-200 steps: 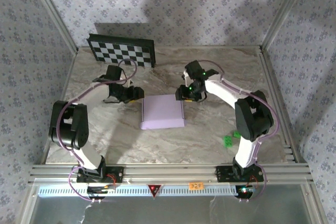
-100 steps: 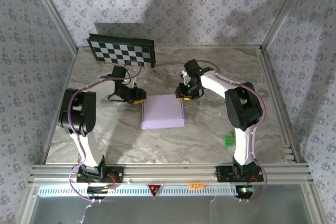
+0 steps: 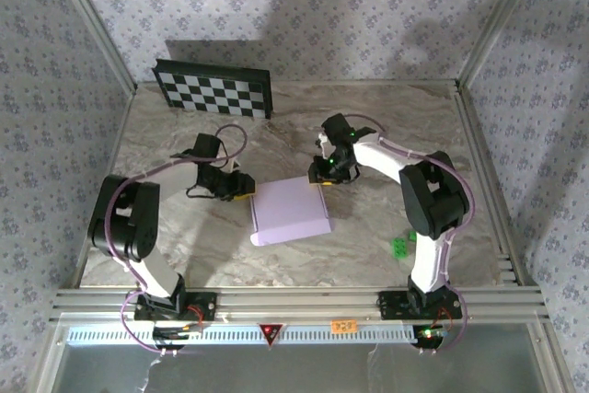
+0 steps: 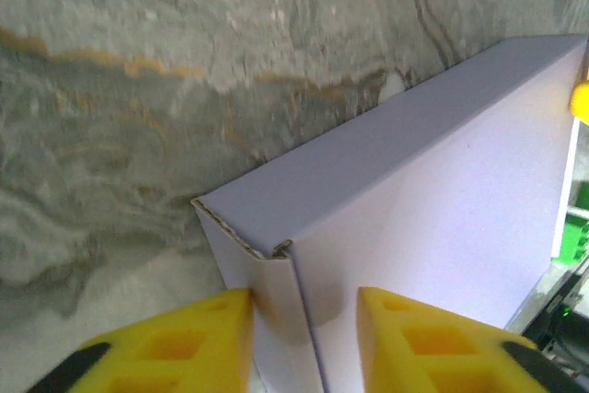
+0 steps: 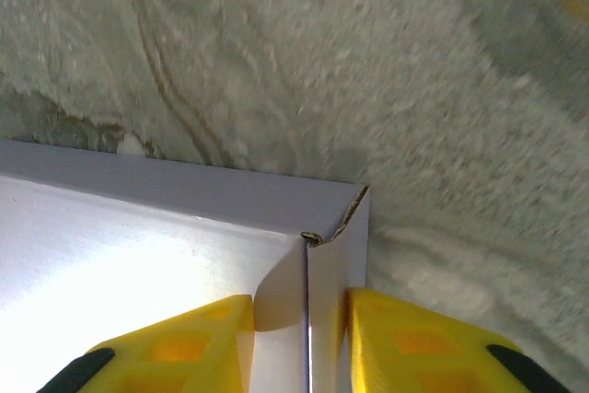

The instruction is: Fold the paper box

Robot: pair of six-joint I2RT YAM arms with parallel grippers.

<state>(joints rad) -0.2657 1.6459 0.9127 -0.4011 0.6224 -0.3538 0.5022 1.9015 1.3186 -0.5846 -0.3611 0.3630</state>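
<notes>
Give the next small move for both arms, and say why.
Probably squeeze both pinches a touch tighter. The left gripper and right gripper each straddle a far corner of the paper box, and at both corners the wall seam gapes slightly, raw cardboard edge showing, so the flaps look not fully seated.

Box [image 3: 290,209]: thin pale-lavender cardboard, folded up into a low flat rectangle, lid face up and closed. It lay flat on the counter [image 3: 212,246] near mid-field, skewed a little, its near edge swung rightward. At both far corners the side walls met slightly agape, with raw brown board edge showing at the seams. Top was smooth and unmarked.
</notes>
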